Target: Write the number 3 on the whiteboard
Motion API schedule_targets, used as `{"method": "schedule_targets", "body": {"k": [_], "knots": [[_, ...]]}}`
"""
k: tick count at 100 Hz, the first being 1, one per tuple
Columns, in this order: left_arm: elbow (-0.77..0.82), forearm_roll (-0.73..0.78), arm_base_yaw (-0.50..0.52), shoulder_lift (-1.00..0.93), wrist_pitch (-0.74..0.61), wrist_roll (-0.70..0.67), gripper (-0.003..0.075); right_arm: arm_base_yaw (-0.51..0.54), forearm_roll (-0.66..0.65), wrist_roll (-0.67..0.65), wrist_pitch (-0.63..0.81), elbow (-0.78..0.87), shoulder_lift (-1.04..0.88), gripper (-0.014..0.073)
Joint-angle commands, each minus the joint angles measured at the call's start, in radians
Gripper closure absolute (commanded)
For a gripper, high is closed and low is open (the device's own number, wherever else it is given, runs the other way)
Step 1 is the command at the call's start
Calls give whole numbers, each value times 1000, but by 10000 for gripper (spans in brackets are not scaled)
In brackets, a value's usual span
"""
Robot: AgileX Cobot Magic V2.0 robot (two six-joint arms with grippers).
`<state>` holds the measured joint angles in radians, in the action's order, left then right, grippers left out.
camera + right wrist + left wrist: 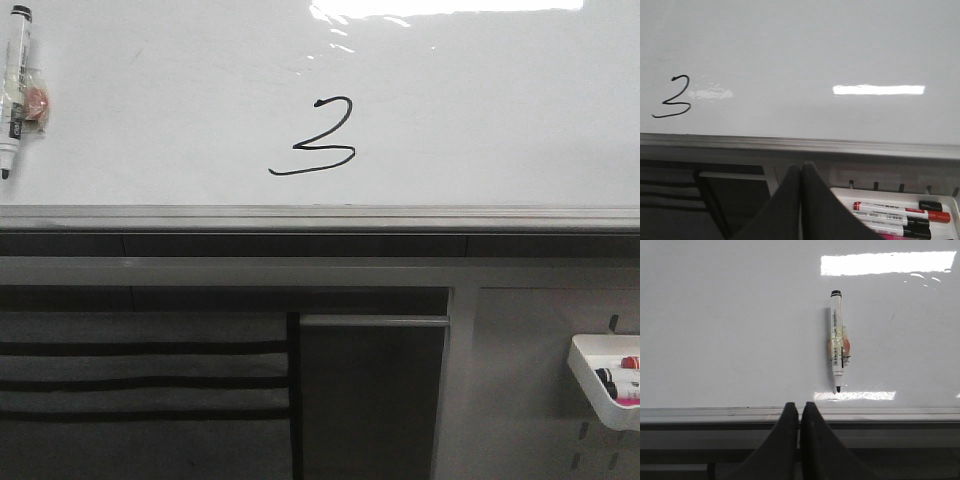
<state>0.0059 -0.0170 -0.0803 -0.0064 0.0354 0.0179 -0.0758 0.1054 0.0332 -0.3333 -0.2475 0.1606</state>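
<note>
Ink of the number 3 (318,137) sits near the whiteboard's (500,110) lower edge. Both the left gripper (800,412) and the right gripper (801,175) are pressed together, empty, below the ledge (320,215), apart from the digit.

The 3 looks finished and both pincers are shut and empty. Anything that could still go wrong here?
Fresh ink: the number 3 sits low, just above the ledge, so a passing arm might smear it. The uncapped marker stuck on the whiteboard may dry out, or mark the board if it slips.

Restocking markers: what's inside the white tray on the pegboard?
The white tray holds markers lying flat: red- and black-capped, some pink. The right gripper covers the tray's near end.
</note>
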Motion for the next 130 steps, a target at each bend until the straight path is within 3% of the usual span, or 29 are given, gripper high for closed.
{"method": "schedule_targets", "body": {"k": [1,23,69,73,86,130], "knots": [[3,1,2,-31,-84,-9,738,40,16,4,184,84,-66,668],[3,1,2,-31,-84,-9,738,102,58,4,345,289,-192,668],[3,1,2,-31,-84,-9,738,102,56,0,302,285,-192,668],[3,1,2,-31,-84,-9,738,102,33,-33,313,285,-192,668],[3,1,2,-31,-84,-9,738,102,-233,-326,401,285,-192,668],[3,1,2,-31,-86,-9,738,102,-236,-318,420,285,-192,668]]}}
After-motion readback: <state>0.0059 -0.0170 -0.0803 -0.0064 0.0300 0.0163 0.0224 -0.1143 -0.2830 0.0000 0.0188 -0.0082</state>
